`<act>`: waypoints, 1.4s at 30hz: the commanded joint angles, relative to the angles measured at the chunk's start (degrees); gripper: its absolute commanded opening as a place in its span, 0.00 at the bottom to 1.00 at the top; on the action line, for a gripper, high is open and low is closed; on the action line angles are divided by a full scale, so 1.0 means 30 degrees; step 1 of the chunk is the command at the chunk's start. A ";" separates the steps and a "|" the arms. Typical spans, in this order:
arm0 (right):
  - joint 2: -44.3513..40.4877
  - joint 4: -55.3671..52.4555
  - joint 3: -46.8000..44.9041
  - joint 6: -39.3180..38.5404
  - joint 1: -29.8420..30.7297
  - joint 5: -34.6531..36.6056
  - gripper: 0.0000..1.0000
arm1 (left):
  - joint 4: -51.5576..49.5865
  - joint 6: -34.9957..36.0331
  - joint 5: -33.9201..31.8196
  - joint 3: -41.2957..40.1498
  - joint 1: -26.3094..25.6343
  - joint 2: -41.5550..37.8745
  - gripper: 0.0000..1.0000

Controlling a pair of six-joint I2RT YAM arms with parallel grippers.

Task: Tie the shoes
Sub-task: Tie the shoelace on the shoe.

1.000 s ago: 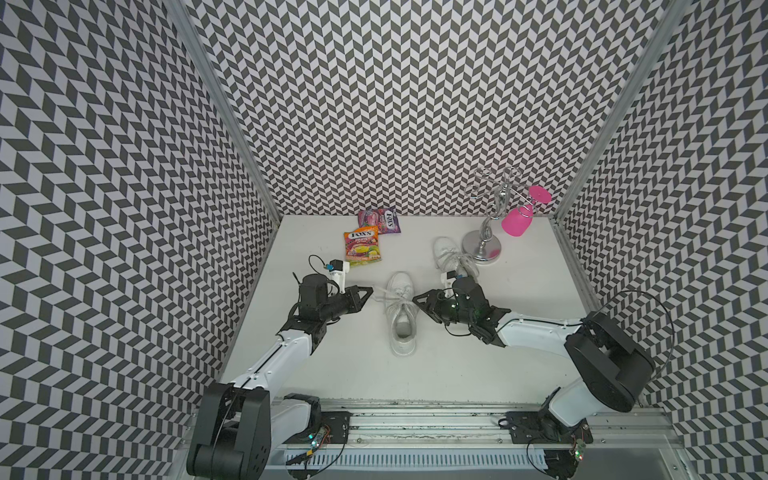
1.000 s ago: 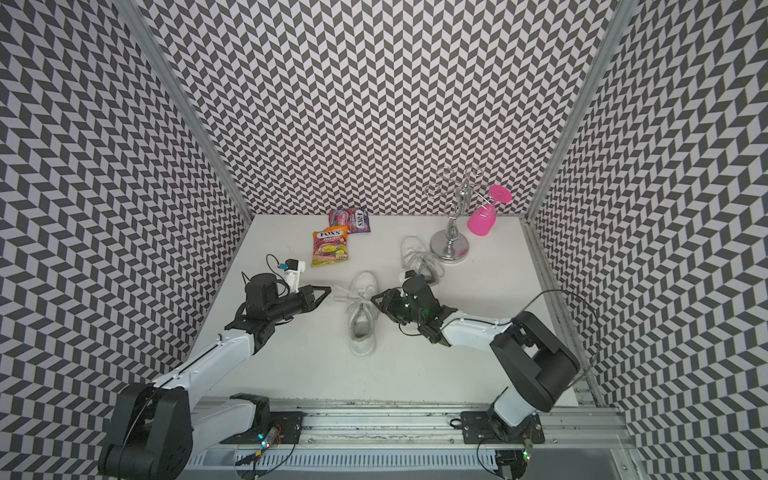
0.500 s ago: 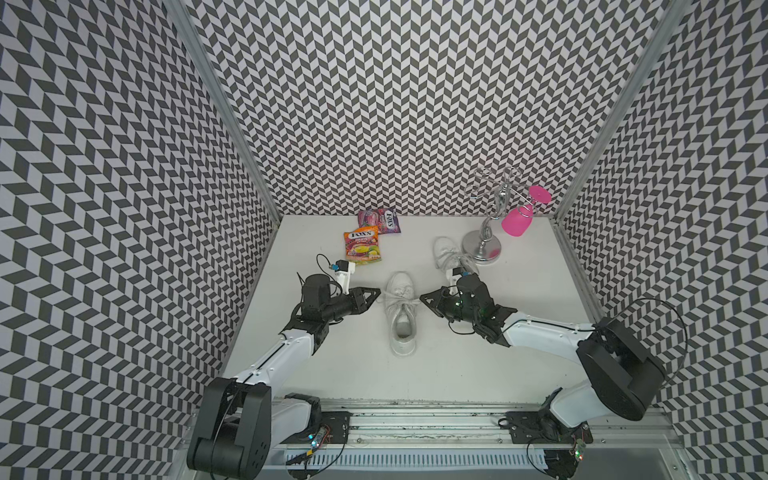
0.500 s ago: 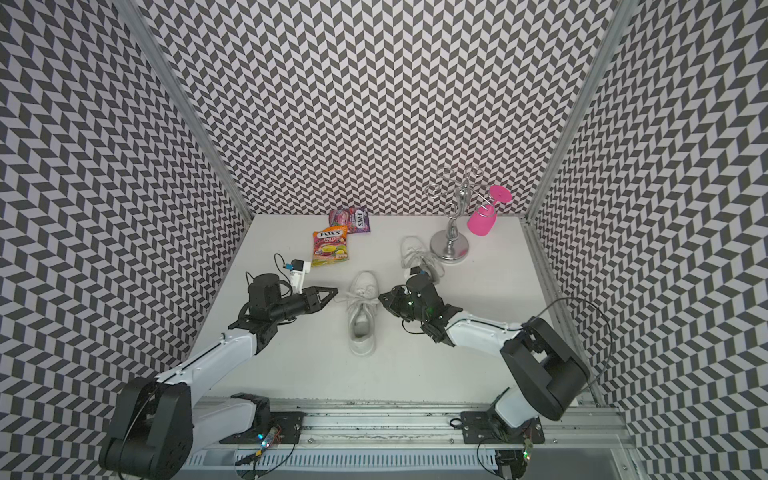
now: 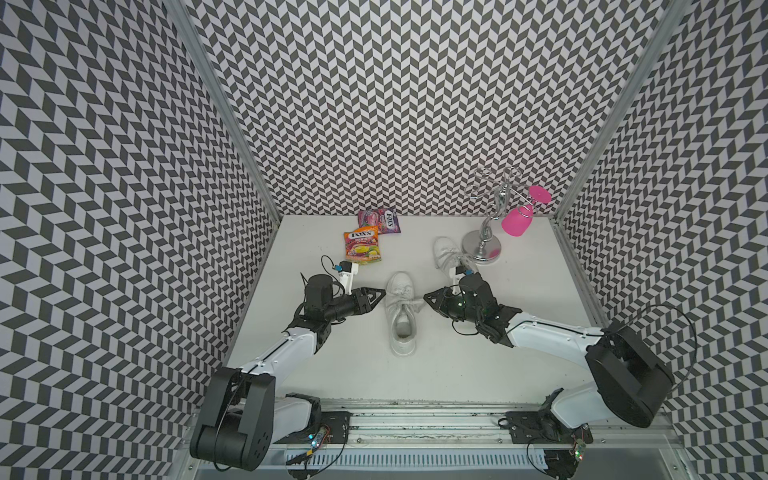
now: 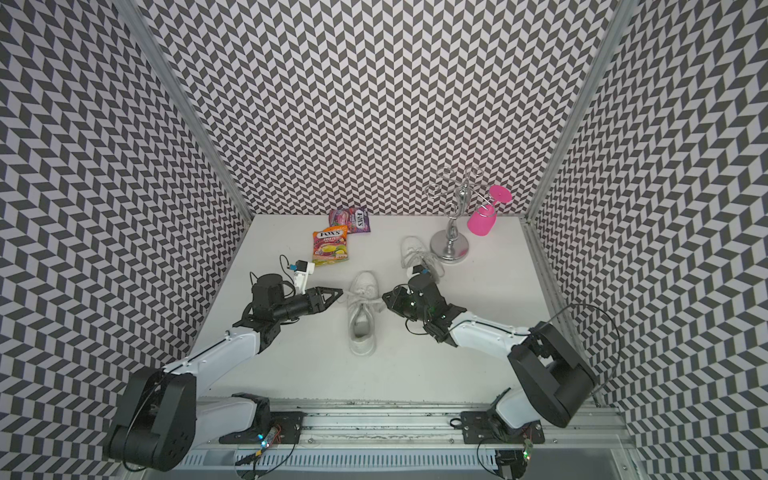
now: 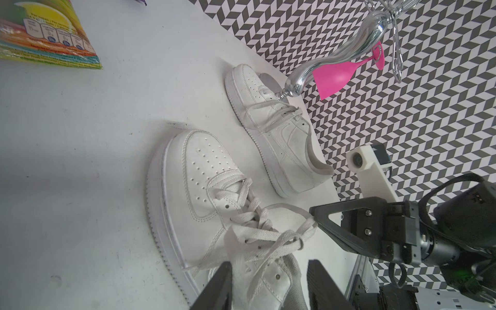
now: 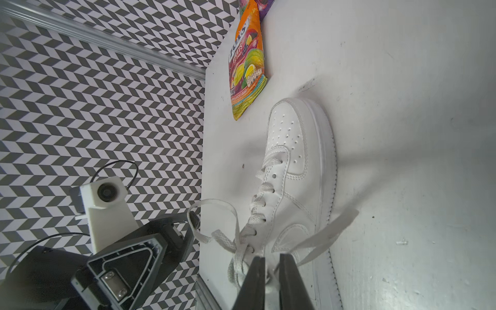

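The nearer of the shoes [image 5: 401,320] [image 6: 362,320] lies mid-table, toe toward the back wall, its laces [image 7: 268,236] knotted with loops out to both sides. My left gripper [image 5: 381,293] [image 7: 268,281] is open at its left side, a lace and the tongue between the jaws. My right gripper [image 5: 426,297] [image 8: 271,268] sits at its right side, jaws all but together on the right lace loop [image 7: 300,222]. The other shoe [image 5: 444,251] [image 7: 271,118] lies behind, partly hidden by my right wrist in both top views.
An orange candy bag [image 5: 361,247] and a purple one [image 5: 380,221] lie at the back left. A chrome stand [image 5: 482,249] holding a pink glass [image 5: 517,222] is at the back right, beside the far shoe. Patterned walls enclose three sides; a rail [image 5: 415,409] runs along the front.
My left gripper has moved right, up to the near shoe, and its jaws have opened. My right gripper has shifted slightly right at the shoe's other side.
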 commanded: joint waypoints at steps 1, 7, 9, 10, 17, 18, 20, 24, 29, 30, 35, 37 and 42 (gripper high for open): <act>-0.0108 0.0388 0.0545 -0.0485 -0.0138 -0.0096 0.18 | 0.0834 -0.0005 0.0456 -0.0158 -0.0060 0.0290 0.48; -0.0256 0.0077 0.0633 -0.0804 -0.0121 0.0257 0.21 | 0.0964 0.0042 0.0529 -0.0097 -0.0060 0.0473 0.48; -0.0329 0.0001 0.0670 -0.0892 -0.0159 0.0400 0.21 | 0.0978 0.0048 0.0516 -0.0093 -0.0060 0.0454 0.48; -0.0344 -0.0036 0.0677 -0.0980 -0.0161 0.0436 0.21 | 0.0978 0.0040 0.0524 -0.0096 -0.0061 0.0469 0.48; -0.0454 -0.0473 0.0823 -0.1419 -0.0168 0.0950 0.20 | 0.0964 0.0078 0.0535 -0.0034 -0.0060 0.0526 0.48; -0.0473 -0.0572 0.0853 -0.1452 -0.0168 0.0992 0.18 | 0.0963 0.0089 0.0547 -0.0034 -0.0060 0.0528 0.48; -0.0464 -0.0648 0.0886 -0.1542 -0.0167 0.1053 0.13 | 0.0978 0.0108 0.0550 -0.0034 -0.0078 0.0545 0.48; -0.0525 -0.0577 0.0839 -0.1635 -0.0168 0.1051 0.00 | 0.0978 0.0089 0.0526 -0.0034 -0.0060 0.0539 0.48; -0.0955 -0.0841 0.0598 -0.1739 -0.0165 0.1635 0.00 | 0.0976 0.0142 0.0464 -0.0007 -0.0060 0.0590 0.50; -0.1099 -0.0882 0.0547 -0.1767 -0.0167 0.1752 0.00 | 0.0978 0.0167 0.0472 -0.0006 -0.0060 0.0670 0.50; -0.1628 -0.1336 0.0312 -0.1978 -0.0190 0.2358 0.00 | 0.1211 0.0112 0.0766 0.0190 -0.0117 0.1277 0.50; -0.1772 -0.1468 0.0252 -0.2037 -0.0198 0.2489 0.00 | 0.1278 0.0114 0.0793 0.0288 -0.0205 0.1473 0.51; -0.2240 -0.1867 0.0104 -0.2127 -0.0198 0.3048 0.00 | 0.1438 0.0193 0.0806 0.0599 -0.0487 0.2187 0.51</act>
